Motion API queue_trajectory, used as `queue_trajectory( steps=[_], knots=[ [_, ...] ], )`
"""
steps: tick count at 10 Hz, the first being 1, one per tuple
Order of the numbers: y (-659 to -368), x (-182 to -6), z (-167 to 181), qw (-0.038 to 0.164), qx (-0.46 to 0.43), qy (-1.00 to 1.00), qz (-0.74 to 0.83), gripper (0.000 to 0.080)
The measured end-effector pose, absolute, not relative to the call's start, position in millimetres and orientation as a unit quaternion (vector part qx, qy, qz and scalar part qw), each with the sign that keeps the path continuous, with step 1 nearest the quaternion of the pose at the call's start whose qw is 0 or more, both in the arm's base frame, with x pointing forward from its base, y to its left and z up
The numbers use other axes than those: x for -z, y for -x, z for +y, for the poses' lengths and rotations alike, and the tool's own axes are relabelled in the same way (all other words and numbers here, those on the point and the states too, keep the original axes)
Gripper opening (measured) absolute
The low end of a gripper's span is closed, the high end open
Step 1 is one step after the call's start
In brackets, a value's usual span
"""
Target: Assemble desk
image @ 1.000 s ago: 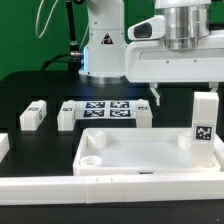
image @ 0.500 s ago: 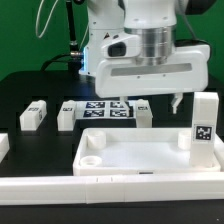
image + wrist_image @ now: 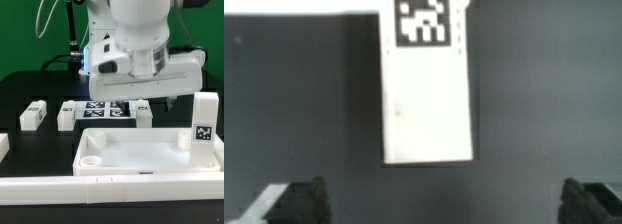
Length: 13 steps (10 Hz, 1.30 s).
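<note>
The white rimmed tabletop lies flat at the front, a round socket showing at its corner. One tagged leg stands upright at its corner on the exterior view's right. Three more legs lie on the black table: two on the exterior view's left of the marker board, and one on its right. My gripper hangs open just above that last leg. In the wrist view this leg lies lengthwise ahead of the open gripper, with nothing between the dark fingertips.
A long white border bar runs along the table's front edge. Another white piece shows at the exterior view's left edge. The robot's base stands behind the marker board.
The arm has swung from the exterior view's right toward the middle and turned its hand. It now hangs over the lying leg beside the marker board. The jaws stayed open.
</note>
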<state>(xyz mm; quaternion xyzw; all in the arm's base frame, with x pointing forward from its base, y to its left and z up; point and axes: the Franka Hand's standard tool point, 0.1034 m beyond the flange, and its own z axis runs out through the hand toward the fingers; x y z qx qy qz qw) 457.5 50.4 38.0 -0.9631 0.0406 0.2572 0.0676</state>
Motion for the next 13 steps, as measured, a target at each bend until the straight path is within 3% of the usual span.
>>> queue_trajectory(
  steps=[4,6,9,11,13],
  knots=[
    [-452,-33.7,58,0.077,-0.392,0.915,0.047,0.0649],
    [-452,-30.1,57,0.075,-0.394,0.915,0.049,0.0649],
    [-422,-12.7,56,0.049,-0.450,0.888,0.082,0.0649],
    [-420,-9.5,56,0.046,-0.454,0.885,0.087,0.0649],
    [-420,-8.9,56,0.046,-0.454,0.886,0.088,0.0388]
  ],
)
